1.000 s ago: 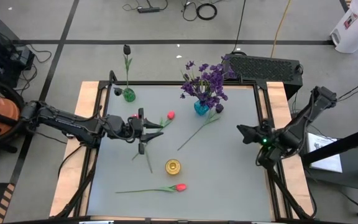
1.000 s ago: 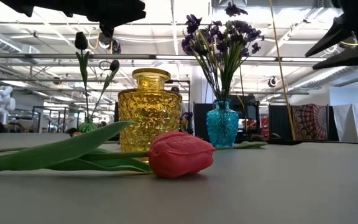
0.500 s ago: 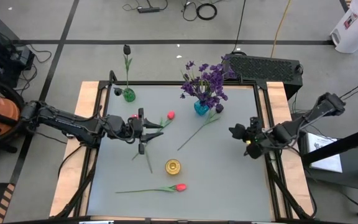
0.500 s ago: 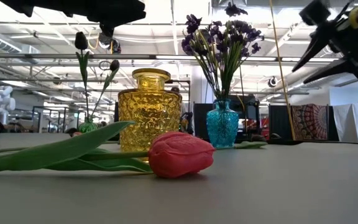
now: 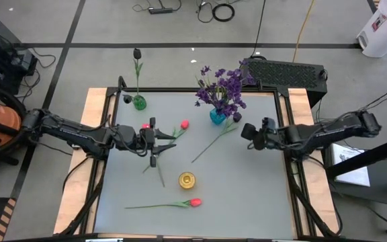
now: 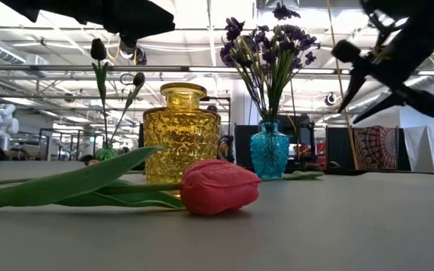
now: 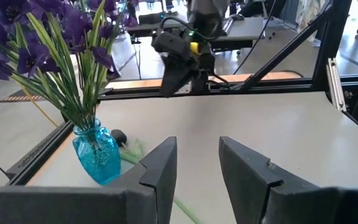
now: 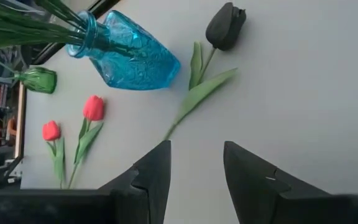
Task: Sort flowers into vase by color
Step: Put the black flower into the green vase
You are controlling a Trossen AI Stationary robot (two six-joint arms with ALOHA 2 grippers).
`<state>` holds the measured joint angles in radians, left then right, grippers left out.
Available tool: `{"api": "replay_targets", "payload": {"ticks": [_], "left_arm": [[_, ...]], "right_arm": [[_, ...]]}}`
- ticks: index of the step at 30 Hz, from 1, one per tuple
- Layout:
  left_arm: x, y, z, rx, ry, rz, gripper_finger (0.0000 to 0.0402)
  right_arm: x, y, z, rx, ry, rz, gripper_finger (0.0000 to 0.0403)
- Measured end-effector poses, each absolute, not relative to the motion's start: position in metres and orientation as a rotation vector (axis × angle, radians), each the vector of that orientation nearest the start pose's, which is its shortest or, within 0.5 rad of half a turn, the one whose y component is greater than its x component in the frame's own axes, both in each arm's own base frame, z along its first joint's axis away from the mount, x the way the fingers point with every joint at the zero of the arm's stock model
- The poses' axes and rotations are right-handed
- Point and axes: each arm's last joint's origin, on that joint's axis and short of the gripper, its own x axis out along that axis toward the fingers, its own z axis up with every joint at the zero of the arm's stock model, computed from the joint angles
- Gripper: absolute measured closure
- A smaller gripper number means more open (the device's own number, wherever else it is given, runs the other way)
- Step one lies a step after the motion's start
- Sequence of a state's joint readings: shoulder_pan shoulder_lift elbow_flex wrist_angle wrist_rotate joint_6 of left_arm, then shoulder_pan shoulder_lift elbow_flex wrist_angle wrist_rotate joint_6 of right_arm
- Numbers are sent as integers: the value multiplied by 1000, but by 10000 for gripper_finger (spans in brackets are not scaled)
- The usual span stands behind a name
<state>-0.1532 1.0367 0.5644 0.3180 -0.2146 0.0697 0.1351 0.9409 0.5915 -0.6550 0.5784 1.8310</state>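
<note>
Now the right tool (image 5: 246,131) hangs over the table (image 5: 247,195) with its fingers apart and nothing between them, near the black tulip (image 8: 225,26) that lies just beside the blue vase (image 8: 132,55). I think it should come down on the thin stem, not the bud. The left tool (image 5: 158,138) waits open and empty near two red tulips (image 8: 94,107).

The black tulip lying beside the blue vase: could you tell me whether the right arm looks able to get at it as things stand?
Probably yes. The right gripper hangs open above the table, facing the black tulip, with only bare tabletop between them. The blue vase stands close beside the bloom, so reaching for the stem looks safer.
</note>
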Motion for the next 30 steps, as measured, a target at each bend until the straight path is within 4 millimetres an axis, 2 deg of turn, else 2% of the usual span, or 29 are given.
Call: {"api": "replay_targets", "payload": {"ticks": [13, 24, 30], "left_arm": [[224, -28, 258, 122, 153, 55, 275], [224, -28, 257, 124, 163, 54, 275], [224, -28, 256, 125, 180, 53, 275]], "right_arm": [[195, -36, 191, 1325, 422, -1096, 264], [212, -69, 170, 1350, 492, -1066, 264], [213, -79, 159, 1364, 530, -1100, 264]]}}
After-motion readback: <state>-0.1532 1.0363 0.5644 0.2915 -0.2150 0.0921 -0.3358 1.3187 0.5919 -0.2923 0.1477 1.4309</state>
